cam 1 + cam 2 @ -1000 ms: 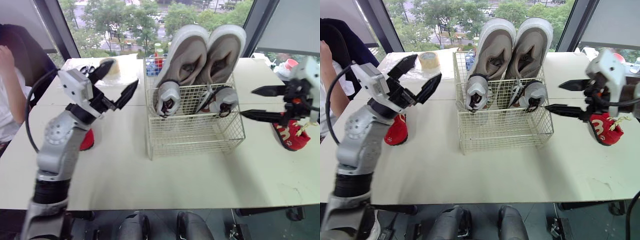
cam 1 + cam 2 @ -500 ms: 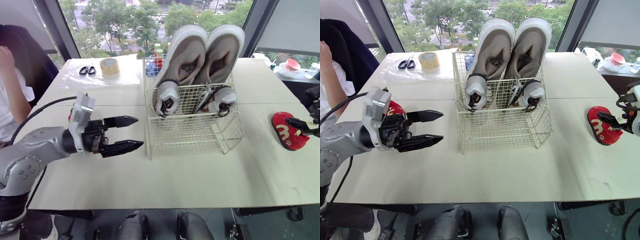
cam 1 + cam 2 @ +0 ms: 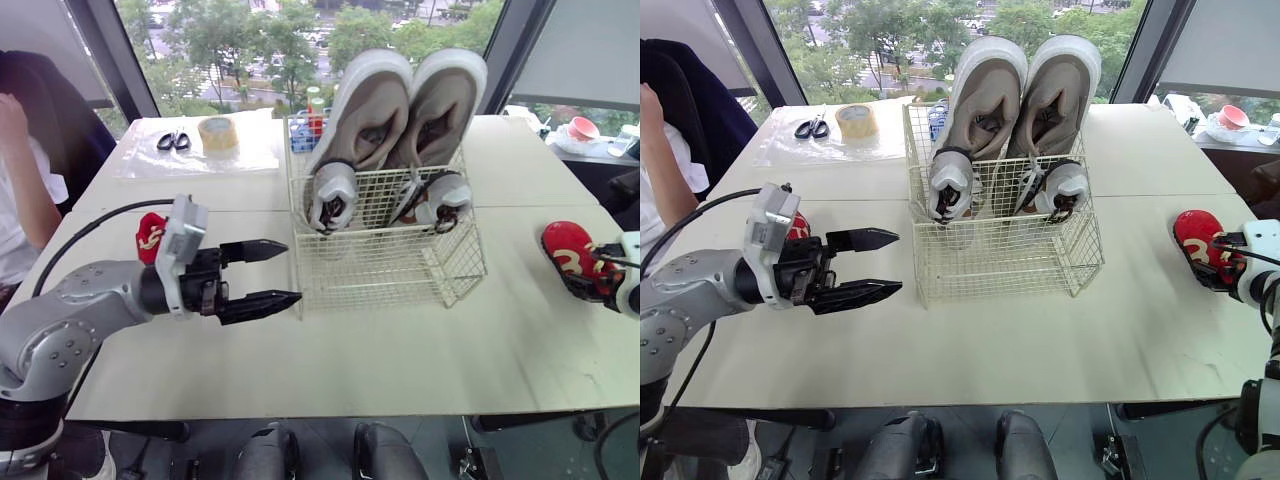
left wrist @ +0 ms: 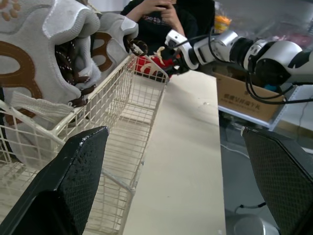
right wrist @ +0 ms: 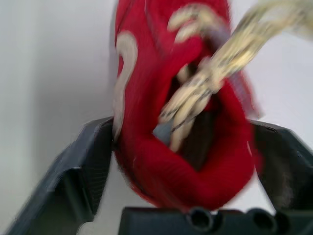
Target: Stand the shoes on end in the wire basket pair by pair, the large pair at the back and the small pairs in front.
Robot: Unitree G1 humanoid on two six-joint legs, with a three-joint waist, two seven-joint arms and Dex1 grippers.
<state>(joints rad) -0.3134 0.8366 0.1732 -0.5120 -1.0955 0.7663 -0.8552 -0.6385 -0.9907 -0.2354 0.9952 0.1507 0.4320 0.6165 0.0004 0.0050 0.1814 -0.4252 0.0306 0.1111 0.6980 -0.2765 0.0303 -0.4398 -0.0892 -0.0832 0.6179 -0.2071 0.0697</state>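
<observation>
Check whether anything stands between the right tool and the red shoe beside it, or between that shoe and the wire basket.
Nothing visible does. The red shoe sits between the right tool's open fingers, and no object lies on the table between it and the wire basket.

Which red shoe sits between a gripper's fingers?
The red shoe on the robot's right: the fingers of the right gripper flank it. The other red shoe lies behind the left arm.

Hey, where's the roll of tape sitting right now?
The tape roll lies far back on the robot's left, on a clear plastic sheet next to the scissors, left of the wire basket.
</observation>
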